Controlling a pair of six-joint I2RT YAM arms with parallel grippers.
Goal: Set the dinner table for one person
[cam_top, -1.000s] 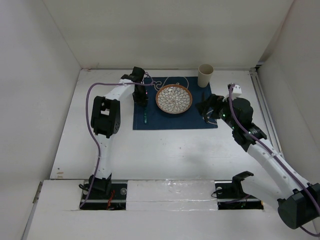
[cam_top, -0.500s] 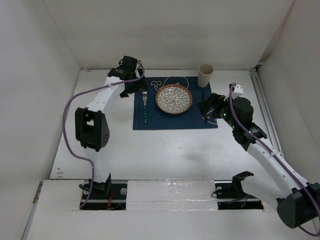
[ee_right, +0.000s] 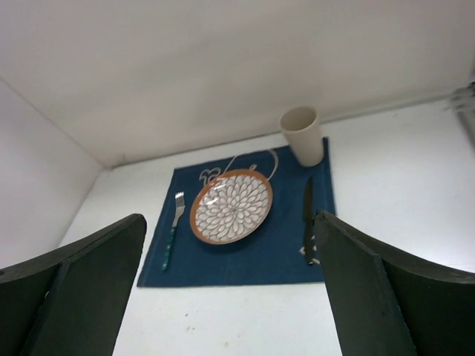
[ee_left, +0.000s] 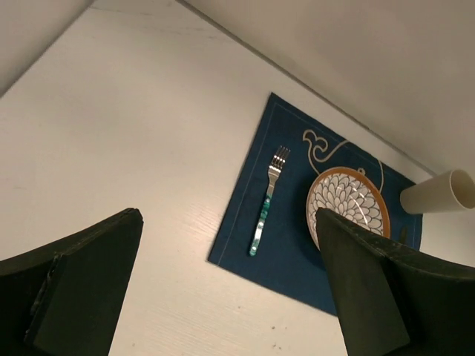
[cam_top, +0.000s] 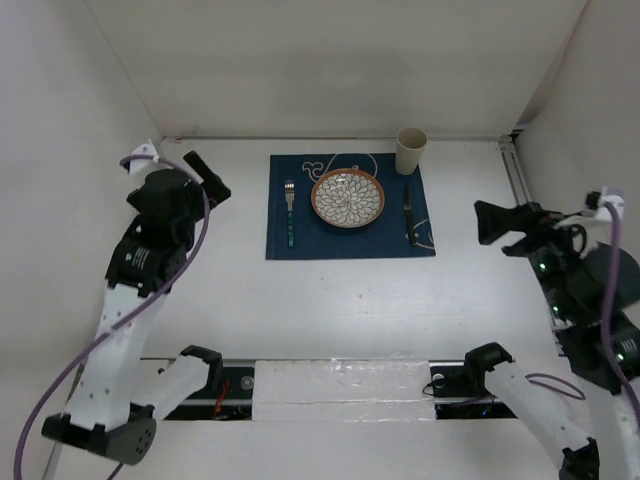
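Observation:
On the white dinner table (cam_top: pixel 340 300) lies a navy placemat (cam_top: pixel 340 242). A flower-patterned plate (cam_top: pixel 347 197) sits at its middle. Left of the plate lies a green-handled fork (cam_top: pixel 289 215), right of it a dark knife (cam_top: pixel 407 212). A beige cup (cam_top: pixel 411 150) stands at the mat's far right corner. My left gripper (cam_top: pixel 208 178) hangs open and empty well left of the mat, above bare table. My right gripper (cam_top: pixel 497 224) is open and empty to the right of the mat. The right wrist view shows the plate (ee_right: pixel 231 206) between its fingers, far below.
White walls enclose the table at the back and on both sides. A metal rail (cam_top: pixel 522 195) runs along the right edge. Both arm bases (cam_top: pixel 205 375) are bolted at the near edge.
The left gripper opened, left the fork on the mat and drew back up to the left. The right arm pulled away from the knife to the right.

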